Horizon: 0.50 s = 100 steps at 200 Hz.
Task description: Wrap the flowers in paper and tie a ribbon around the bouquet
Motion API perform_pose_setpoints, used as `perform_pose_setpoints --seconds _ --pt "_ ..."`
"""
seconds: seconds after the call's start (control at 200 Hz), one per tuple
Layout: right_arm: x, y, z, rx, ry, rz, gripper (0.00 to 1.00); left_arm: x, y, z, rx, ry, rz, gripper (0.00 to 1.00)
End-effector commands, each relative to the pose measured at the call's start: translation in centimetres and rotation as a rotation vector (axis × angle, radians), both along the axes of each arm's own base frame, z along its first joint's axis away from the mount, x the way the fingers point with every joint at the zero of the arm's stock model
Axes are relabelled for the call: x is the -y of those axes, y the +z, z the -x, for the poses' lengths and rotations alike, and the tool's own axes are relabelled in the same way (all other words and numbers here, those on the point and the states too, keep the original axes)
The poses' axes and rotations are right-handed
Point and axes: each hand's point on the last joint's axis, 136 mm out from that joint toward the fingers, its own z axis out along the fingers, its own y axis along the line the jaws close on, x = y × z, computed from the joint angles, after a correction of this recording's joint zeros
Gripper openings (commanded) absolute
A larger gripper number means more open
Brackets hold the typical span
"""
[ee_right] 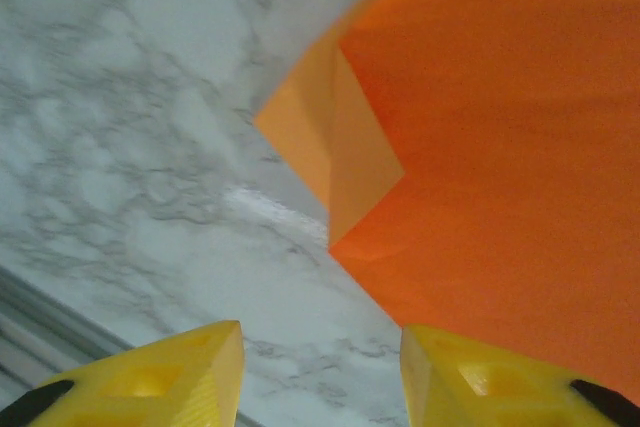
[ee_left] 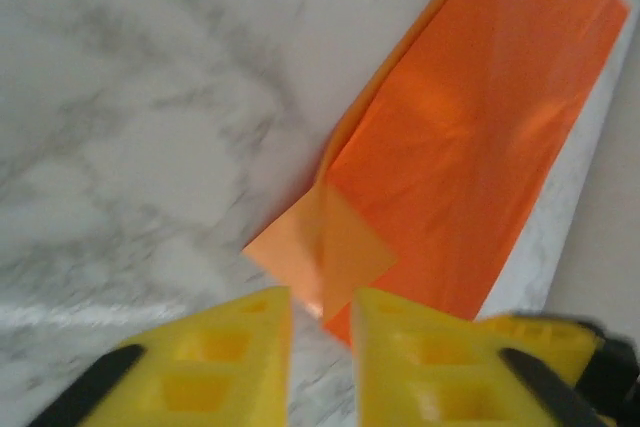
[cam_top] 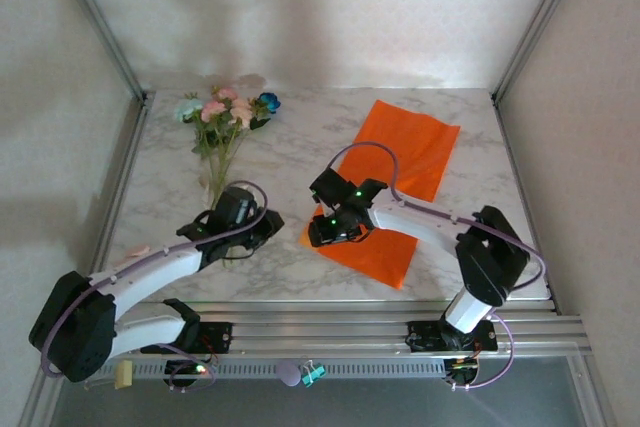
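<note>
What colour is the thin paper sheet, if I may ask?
The paper sheet is bright orange; right wrist view.

White marble tabletop (cam_top: 300, 137); aluminium rail (cam_top: 350, 324) along near edge; pale walls (cam_top: 330, 7)

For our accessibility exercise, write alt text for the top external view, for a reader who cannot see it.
A bright orange paper sheet lies diagonally on a marble table, the right gripper poised over its near-left corner. Artificial flowers lie at the far left, blooms to the rear, with the left gripper near their stem ends.

Part of paper (cam_top: 415, 152) hidden under right arm (cam_top: 420, 215)
</note>
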Motion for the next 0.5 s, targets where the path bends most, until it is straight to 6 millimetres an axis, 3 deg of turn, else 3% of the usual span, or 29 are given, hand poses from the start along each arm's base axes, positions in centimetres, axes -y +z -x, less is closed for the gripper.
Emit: perform_pose_setpoints --seconds 0.0,0.09,0.185,0.24,0.315,0.496 --pt "0.6 0.8 -1.4 0.029 -0.021 0.014 0.47 2.3 1.0 0.1 -0.031 0.024 0.19 0.16" --pt "2.7 1.0 -3.5 0.063 -0.106 0.071 0.43 4.2 1.2 -0.4 -0.027 0.002 0.233 0.15" --pt "6.9 1.0 -6.4 0.051 -0.278 0.094 0.41 6.6 1.6 -1.7 -0.016 -0.048 0.221 0.15" --pt "8.4 1.2 -7.4 0.025 -0.349 0.058 0.41 7.3 0.8 -2.4 -0.035 -0.064 0.177 0.13" --pt "8.6 1.9 -8.4 0.007 -0.374 -0.003 0.4 7.1 -1.4 -2.4 -0.114 -0.038 0.121 0.0" --pt "5.8 1.2 -7.7 -0.079 -0.3 -0.106 0.4 7.4 -2.3 -2.4 -0.153 0.02 0.177 0.0"
